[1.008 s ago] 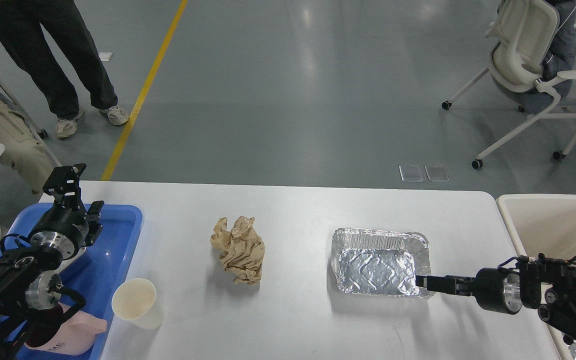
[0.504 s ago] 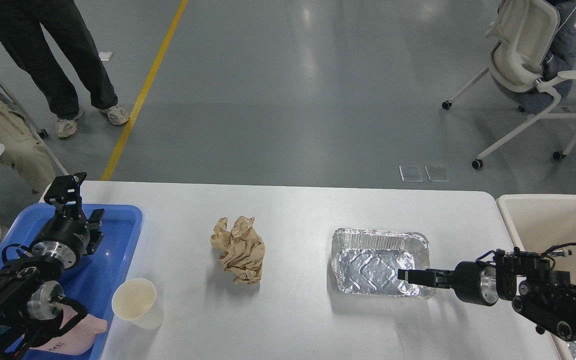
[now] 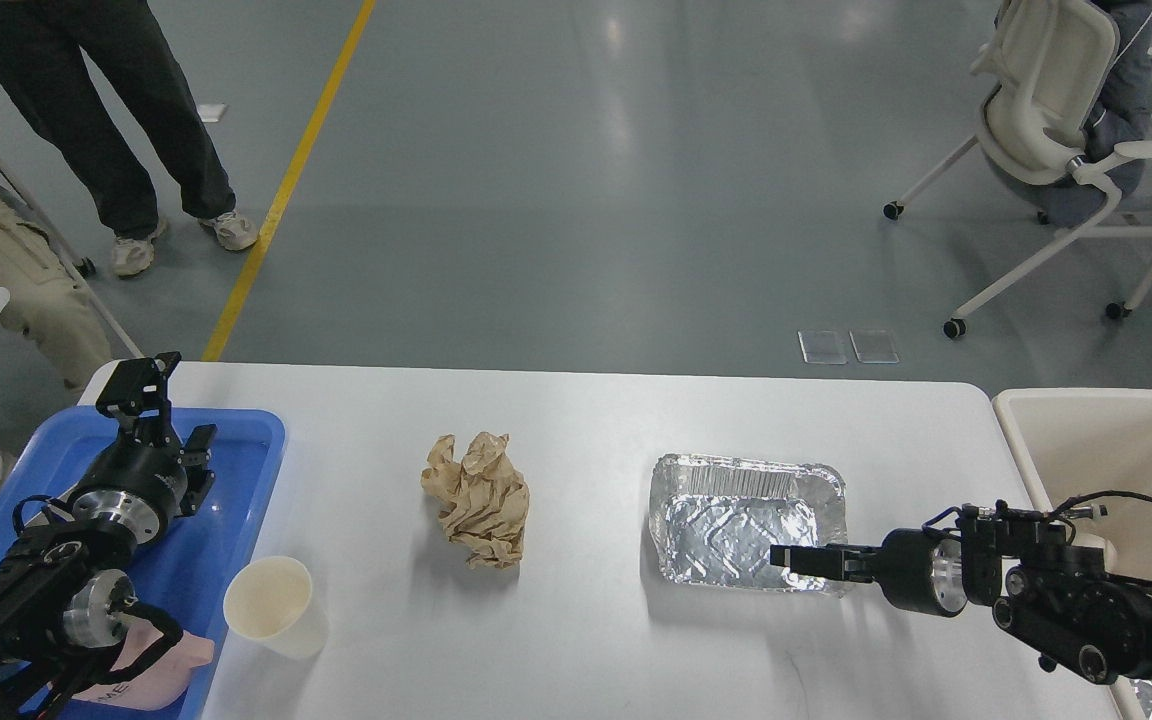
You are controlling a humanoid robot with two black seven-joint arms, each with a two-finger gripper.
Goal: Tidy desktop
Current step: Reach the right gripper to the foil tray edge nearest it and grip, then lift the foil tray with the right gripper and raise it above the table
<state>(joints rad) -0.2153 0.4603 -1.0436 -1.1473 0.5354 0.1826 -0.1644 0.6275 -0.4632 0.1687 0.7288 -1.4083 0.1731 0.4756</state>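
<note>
Left claw (image 3: 141, 385) hangs over the far end of the blue tray (image 3: 236, 500), holding nothing; whether its fingers are apart I cannot tell. Toward me from it, a pink thing (image 3: 151, 672) lies in the tray and a paper cup (image 3: 276, 606) stands just beside the tray on the desktop (image 3: 586, 640). To the right sits a ball of crumpled brown paper (image 3: 477, 498), then a foil tray (image 3: 748, 520). The right claw (image 3: 786, 556) reaches over the foil tray's near right corner; its grip is seen end-on, so I cannot tell. I judge the foil tray is the step in hand: next, a firm hold on its rim, then a carry to the cream bin (image 3: 1096, 450) behind the claw
</note>
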